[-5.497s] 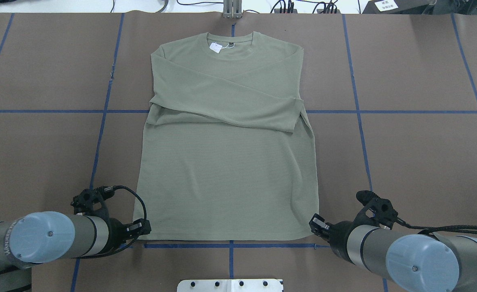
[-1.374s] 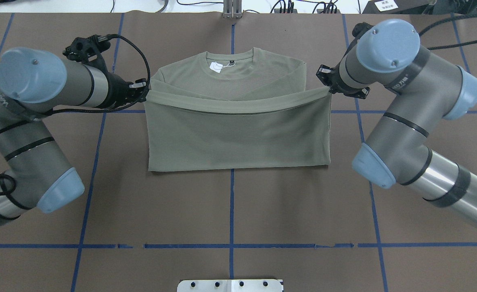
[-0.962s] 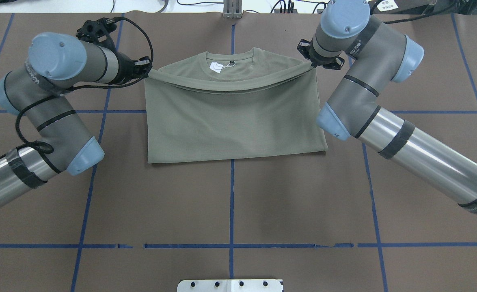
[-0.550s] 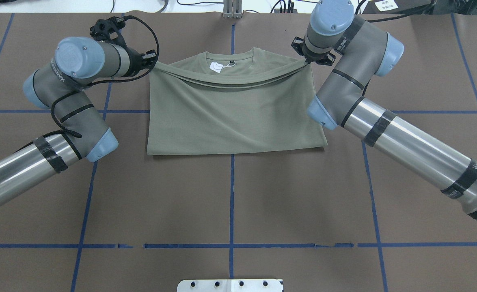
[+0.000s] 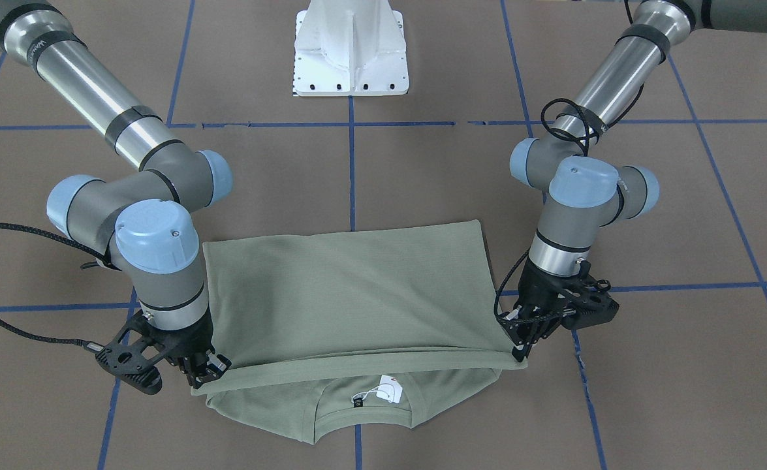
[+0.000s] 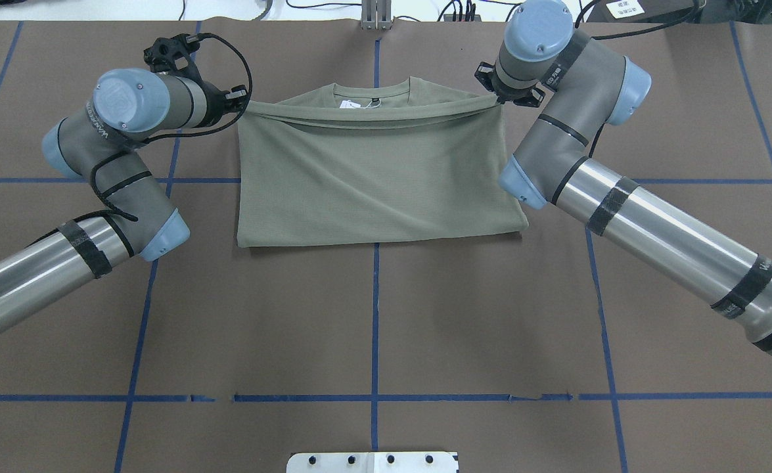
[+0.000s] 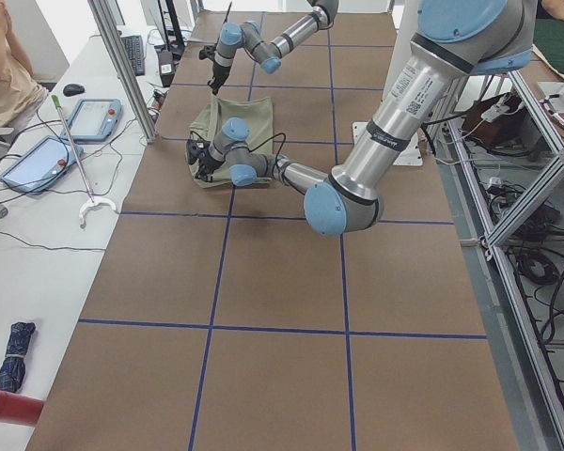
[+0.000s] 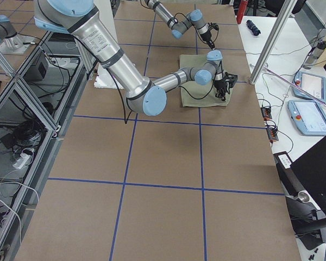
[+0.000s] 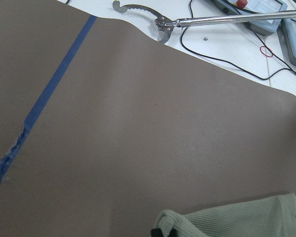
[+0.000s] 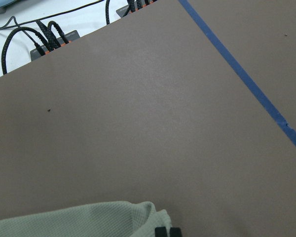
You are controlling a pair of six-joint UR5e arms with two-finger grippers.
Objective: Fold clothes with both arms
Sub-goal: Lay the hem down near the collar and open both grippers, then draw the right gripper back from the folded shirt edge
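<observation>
The sage-green long-sleeved shirt (image 6: 372, 177) lies doubled at 12 o'clock on the table (image 6: 261, 315). The left gripper (image 6: 241, 105) at its 10 o'clock corner and right gripper (image 6: 499, 100) at 2 o'clock are clamped on the hem (image 6: 372, 120). Best to lower both evenly, stopping short of the collar (image 6: 392, 89), before releasing

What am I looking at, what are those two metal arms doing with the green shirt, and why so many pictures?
Two jointed robot arms, the left arm and right arm, work at a brown table. Each ends in two black fingers: the left fingers and right fingers each pinch one corner of a green shirt, whose lower half is folded up towards the collar. One picture looks down from behind the robot, one faces it, two look along the table from its ends, and two come from cameras on the wrists.
</observation>
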